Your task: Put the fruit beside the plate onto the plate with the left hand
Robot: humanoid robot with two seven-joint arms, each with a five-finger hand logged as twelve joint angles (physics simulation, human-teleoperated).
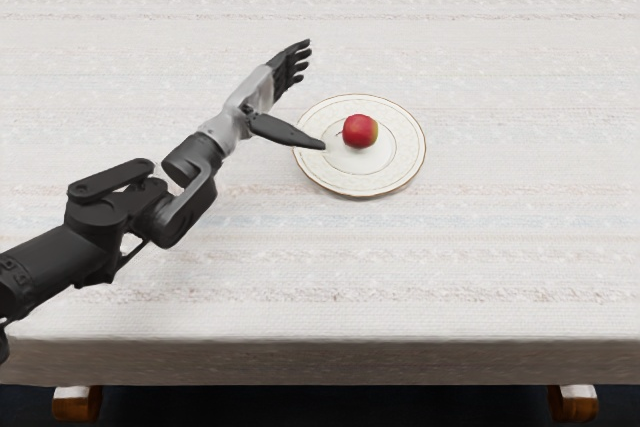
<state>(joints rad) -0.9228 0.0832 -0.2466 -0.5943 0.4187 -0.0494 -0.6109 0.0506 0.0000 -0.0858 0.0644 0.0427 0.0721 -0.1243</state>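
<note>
Now the apple (360, 131) sits on the plate (402, 163), with the left robot hand (262, 95) released beside it.
The red apple, tinged yellow on one side, rests near the middle of the white, thin-rimmed plate on the pale striped surface (480, 267). The left robot hand hangs just left of the plate and holds nothing: its fingers (293, 59) reach loosely toward the far edge, and its thumb (290, 133) stretches over the plate's left rim, its tip near the apple but apart from it. The dark arm (110, 212) enters from the lower left.
</note>
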